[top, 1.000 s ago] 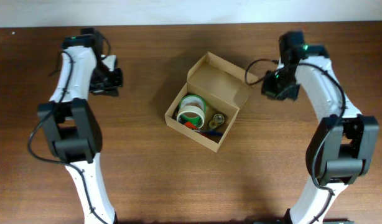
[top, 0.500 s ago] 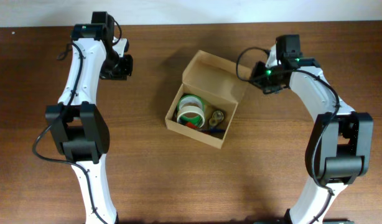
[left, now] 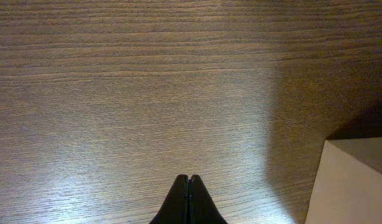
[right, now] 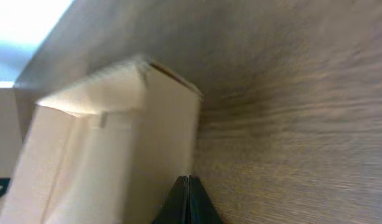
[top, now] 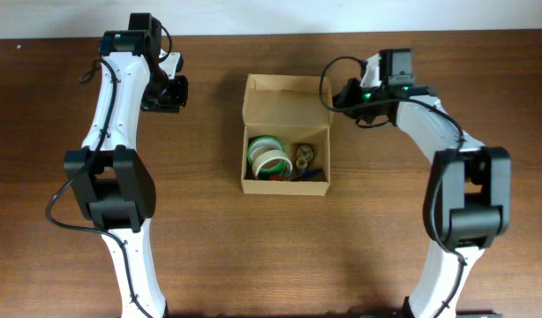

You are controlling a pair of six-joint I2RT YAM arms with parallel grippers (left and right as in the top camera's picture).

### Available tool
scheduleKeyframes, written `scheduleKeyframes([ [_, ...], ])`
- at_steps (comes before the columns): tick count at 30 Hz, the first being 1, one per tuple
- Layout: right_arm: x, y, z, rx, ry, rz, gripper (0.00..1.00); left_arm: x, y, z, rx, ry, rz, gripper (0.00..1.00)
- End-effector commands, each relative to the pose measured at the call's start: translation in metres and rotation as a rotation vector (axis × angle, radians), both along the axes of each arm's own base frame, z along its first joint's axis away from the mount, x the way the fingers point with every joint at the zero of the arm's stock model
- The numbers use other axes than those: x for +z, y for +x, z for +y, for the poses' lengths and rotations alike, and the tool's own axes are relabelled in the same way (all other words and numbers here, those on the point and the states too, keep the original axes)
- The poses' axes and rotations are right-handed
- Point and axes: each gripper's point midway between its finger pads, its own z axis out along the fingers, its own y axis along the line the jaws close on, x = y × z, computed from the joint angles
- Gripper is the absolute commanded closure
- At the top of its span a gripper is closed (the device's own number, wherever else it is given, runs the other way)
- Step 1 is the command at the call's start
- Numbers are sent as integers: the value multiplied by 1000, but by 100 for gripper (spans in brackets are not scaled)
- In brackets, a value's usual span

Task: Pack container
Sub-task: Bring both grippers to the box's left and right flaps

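While its lid stands open, the container point(top: 284, 186): a tan cardboard box between the two grippers, close against the right gripper's tips and well apart from the left gripper's.
Contents: tape rolls point(top: 269, 157) lie inside, and next to them are small bits too small to name.
Lid point(top: 284, 95): a hinged flap, folded back and lying open at the end of the box nearest both grippers.
Likely handling: thin card, so probably light even when loaded. The edges look stiff, but the walls would give under a squeeze. It would probably slide on the smooth wooden table point(left: 116, 93) when nudged.
Where to take hold: probably the flap's free edge, to fold it over. The other gripper could brace a wall or corner so the box does not skid.
Left gripper point(left: 188, 178): fingers pressed together with nothing between them, above bare wood. A pale corner of the box shows ahead and off to one side of the tips.
Left arm: stretched far out from its base, wrist turned toward the box.
Right gripper point(right: 188, 178): fingers clenched together and empty, tips up off the table beside the box's outer wall. The view is blurred, so I cannot tell whether they touch it.
Right arm: arched forward, elbow out, wrist bent in toward the flap end.
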Motion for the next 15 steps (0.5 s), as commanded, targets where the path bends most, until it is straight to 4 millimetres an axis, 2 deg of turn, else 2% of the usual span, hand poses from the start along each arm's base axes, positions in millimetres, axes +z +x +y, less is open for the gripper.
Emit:
scheduleKeyframes([
  [1,1,-3,19,57,65,-6,96,10,4,3,-13,7,-33,98],
  [3,10,2,25,88,94,-56,96,10,5,2,-15,7,-36,99],
  [5,15,7,21,80,91,-73,96,11,7,0,-17,2,-44,98],
  [10,20,19,-17,7,90,-87,96,12,16,-22,-8,-129,-74,98],
  [15,13,15,-48,-45,84,-37,97,10,29,-57,9,-347,-87,98],
])
